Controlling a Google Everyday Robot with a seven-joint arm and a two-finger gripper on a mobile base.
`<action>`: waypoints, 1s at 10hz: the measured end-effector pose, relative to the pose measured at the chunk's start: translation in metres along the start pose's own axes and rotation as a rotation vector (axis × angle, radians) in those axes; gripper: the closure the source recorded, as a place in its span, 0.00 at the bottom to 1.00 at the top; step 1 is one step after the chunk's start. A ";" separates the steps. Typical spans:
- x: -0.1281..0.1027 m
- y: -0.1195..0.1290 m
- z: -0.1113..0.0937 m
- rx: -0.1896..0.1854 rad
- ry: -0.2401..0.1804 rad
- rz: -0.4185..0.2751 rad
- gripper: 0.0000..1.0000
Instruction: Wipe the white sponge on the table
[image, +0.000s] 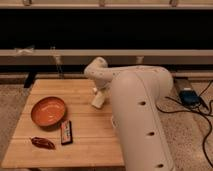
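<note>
The white sponge (97, 102) lies on the wooden table (85, 145), right of its middle. My gripper (101, 93) comes down from the white arm (135, 105) and sits right on top of the sponge, touching its upper end. The arm's bulk hides the table's right side.
An orange bowl (48, 111) stands at the table's left. A dark snack bar (66, 132) and a red packet (42, 143) lie near the front left. A blue device (190, 96) with cables lies on the floor at right. A dark wall with rails stands behind.
</note>
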 end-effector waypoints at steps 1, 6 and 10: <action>0.012 0.004 0.002 -0.004 0.009 0.017 1.00; 0.058 0.038 0.009 -0.027 0.037 0.072 1.00; 0.028 0.080 0.001 -0.044 0.017 0.011 1.00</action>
